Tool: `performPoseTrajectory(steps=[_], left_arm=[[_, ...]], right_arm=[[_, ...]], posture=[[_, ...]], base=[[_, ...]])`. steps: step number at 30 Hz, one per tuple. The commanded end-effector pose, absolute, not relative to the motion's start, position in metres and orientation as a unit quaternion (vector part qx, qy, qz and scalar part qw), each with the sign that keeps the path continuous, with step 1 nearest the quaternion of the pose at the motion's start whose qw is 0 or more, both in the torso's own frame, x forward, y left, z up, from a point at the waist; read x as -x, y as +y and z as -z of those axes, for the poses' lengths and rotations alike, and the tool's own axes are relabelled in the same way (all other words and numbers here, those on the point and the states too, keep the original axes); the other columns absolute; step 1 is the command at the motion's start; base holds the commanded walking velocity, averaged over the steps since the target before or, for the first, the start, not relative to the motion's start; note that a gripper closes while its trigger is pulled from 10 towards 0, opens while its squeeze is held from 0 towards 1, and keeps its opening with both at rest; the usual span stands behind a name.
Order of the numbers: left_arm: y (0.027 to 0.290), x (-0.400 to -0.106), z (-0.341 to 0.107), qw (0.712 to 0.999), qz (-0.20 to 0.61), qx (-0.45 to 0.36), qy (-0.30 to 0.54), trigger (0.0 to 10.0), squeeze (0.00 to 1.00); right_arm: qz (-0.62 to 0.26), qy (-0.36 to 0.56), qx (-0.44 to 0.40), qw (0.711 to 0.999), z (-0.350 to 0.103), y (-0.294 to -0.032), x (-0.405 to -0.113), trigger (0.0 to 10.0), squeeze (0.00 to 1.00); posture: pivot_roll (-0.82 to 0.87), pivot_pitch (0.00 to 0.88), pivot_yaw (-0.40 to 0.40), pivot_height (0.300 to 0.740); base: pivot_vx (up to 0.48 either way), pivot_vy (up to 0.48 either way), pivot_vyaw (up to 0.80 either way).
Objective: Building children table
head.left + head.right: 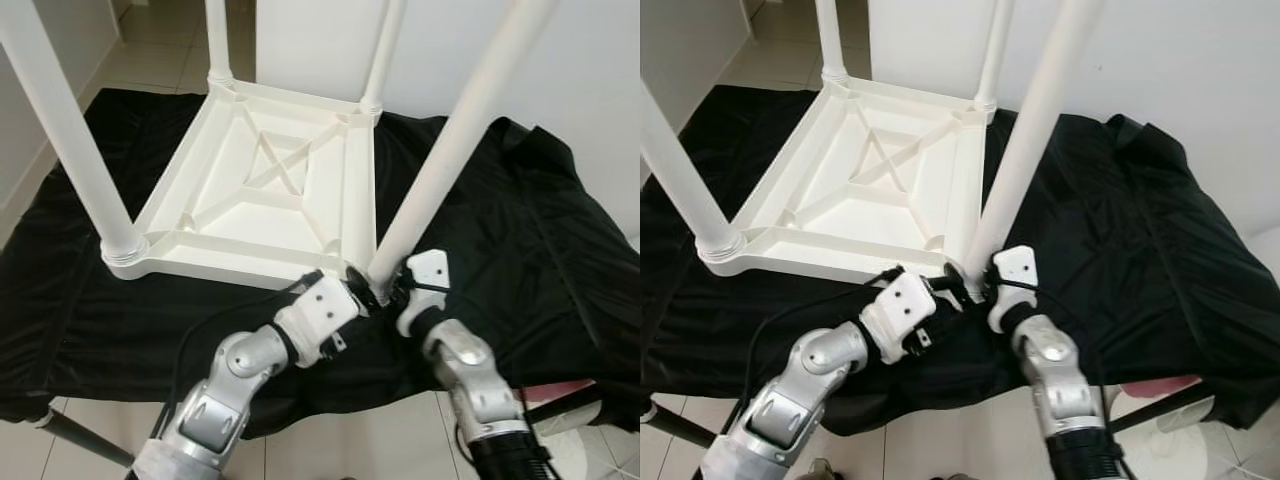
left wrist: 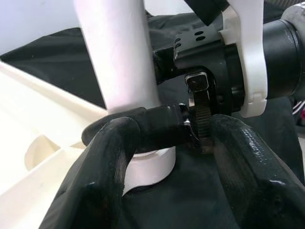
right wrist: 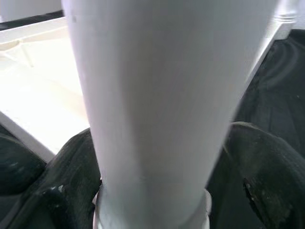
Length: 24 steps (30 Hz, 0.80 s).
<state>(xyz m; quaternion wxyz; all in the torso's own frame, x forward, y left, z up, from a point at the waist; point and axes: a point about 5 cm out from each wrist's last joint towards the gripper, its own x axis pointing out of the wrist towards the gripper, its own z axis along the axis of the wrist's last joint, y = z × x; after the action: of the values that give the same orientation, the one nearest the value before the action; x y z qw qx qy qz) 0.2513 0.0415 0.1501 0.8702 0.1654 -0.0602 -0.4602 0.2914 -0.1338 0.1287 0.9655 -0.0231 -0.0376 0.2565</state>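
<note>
Left eye view: a black, creased cloth (image 1: 520, 230) is spread over a raised surface, with pale floor tiles (image 1: 150, 60) and a white wall (image 1: 600, 80) seen beyond. A white plastic children's table (image 1: 270, 190) is laid upside down on the cloth, its ribbed underside crossed by an X brace, with smooth round legs standing up. The nearest leg (image 1: 450, 150) is gripped at its base by one pincer: the right gripper (image 3: 157, 191) is clamped around it, one black finger on each side, and the left gripper (image 2: 157, 143) is open by the leg's collar.
</note>
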Motion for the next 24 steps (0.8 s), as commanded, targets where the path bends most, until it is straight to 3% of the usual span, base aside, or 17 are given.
performPoseTrajectory(steps=[1,13,14,15,24], left_arm=[[0.05,-0.255,-0.146,0.884,0.43,-0.174,-0.051,10.0,0.0],[0.048,-0.258,-0.148,0.88,0.438,-0.178,-0.054,10.0,0.0],[0.048,-0.258,-0.149,0.879,0.439,-0.178,-0.055,10.0,0.0],[0.048,-0.258,-0.149,0.879,0.44,-0.178,-0.055,10.0,0.0],[0.047,-0.256,-0.148,0.879,0.438,-0.178,-0.054,10.0,0.0]], right_arm=[[-0.289,-0.032,0.042,0.956,-0.127,-0.146,-0.293,10.0,0.0],[-0.386,-0.015,0.094,0.917,-0.131,-0.147,-0.31,10.0,0.0],[-0.398,-0.012,0.101,0.912,-0.131,-0.146,-0.314,6.6,0.0],[-0.405,-0.007,0.106,0.908,-0.13,-0.146,-0.317,0.0,0.0],[-0.427,0.003,0.104,0.898,-0.126,-0.148,-0.318,0.0,0.0]], posture=[[0.05,0.081,-0.134,0.74],[0.05,0.073,-0.117,0.74],[0.05,0.071,-0.119,0.74],[0.06,0.07,-0.121,0.74],[0.07,0.07,-0.129,0.74]], base=[[0.0,0.0,0.0],[0.0,0.0,0.0],[0.0,0.0,0.0],[0.0,0.0,0.0],[0.0,0.0,0.0]])
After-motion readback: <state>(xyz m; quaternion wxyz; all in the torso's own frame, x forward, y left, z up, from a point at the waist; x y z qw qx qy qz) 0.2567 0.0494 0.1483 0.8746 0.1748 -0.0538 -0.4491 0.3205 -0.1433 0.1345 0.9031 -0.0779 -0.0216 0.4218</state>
